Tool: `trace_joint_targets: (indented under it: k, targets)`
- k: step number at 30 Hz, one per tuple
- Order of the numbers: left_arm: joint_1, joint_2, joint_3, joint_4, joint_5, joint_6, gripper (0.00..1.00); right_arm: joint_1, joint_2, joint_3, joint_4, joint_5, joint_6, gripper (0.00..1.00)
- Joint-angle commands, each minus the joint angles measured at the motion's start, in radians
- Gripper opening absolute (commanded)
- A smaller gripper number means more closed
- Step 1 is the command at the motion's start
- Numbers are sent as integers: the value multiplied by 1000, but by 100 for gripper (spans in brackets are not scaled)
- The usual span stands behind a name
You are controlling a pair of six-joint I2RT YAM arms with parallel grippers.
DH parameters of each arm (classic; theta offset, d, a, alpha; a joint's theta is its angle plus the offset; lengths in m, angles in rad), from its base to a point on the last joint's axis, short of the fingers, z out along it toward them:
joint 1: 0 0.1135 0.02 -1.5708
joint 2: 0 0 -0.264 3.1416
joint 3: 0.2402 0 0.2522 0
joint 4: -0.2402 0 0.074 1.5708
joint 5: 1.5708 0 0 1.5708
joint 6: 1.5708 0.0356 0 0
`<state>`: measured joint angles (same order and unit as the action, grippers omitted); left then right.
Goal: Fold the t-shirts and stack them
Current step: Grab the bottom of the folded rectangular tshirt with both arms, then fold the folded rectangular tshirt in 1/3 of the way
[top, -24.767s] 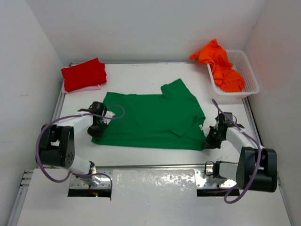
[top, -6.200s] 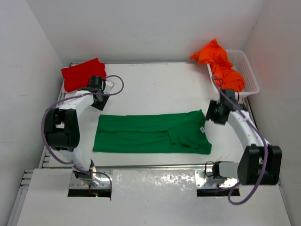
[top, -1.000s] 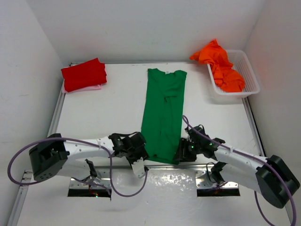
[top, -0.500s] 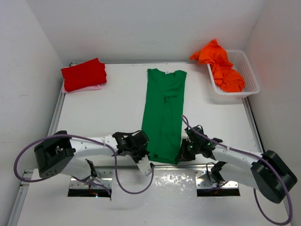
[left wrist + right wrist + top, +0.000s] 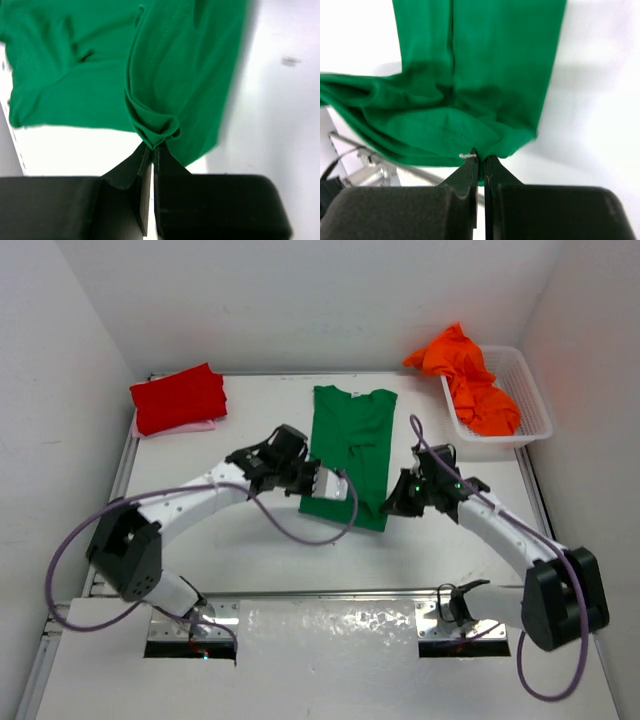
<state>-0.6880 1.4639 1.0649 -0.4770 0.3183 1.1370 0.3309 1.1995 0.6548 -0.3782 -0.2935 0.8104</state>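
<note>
Gripped the green t-shirt [image 5: 352, 435] at its near end from both sides: left corner bunched between the shut fingers of the left gripper [image 5: 318, 480], right corner pinched in the closed right gripper [image 5: 392, 506]. Lay lengthwise on the middle of the white table [image 5: 250, 550], collar end flat toward the far wall, near part turned back in a loose fold under the two grippers. Reached in low over the table from either side, both arms stretched forward and bent inward, grippers facing each other across the cloth. Looked plain bright green and narrow, creased at the sleeve, puckered into wrinkles at the left pinch. Sat well apart from the red t-shirt [image 5: 178, 397] folded on the light pink t-shirt [image 5: 190, 427] at far left, and from the orange t-shirt [image 5: 470, 380] heaped in the white mesh basket [image 5: 530, 400] at far right.
</note>
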Motion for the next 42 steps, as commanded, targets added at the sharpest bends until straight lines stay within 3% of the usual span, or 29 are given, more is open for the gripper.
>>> trace_joint_targets:
  k: [1, 10, 18, 34, 36, 37, 38, 42]
  targets:
    - [76, 108, 156, 0, 48, -106, 0, -71, 130, 109, -24, -19, -112, 0]
    - [162, 335, 357, 80, -4, -180, 0, -158, 440, 452, -10, -27, -154, 0]
    - [211, 455, 425, 170, -10, -207, 0, -185, 626, 572, -4, -29, -143, 0]
    - [229, 581, 429, 357, -27, -295, 0, -202, 811, 743, -65, 13, -163, 0]
    - [228, 595, 431, 359, -53, -307, 0, -208, 833, 776, -76, 22, -175, 12]
    - [229, 601, 431, 373, -67, -316, 3, -211, 845, 792, -85, 30, -178, 20]
    - [229, 614, 432, 385, -106, -342, 13, -222, 867, 831, -91, 48, -197, 25]
    - [237, 671, 512, 403, -238, -451, 43, -237, 907, 995, -159, 171, -286, 33]
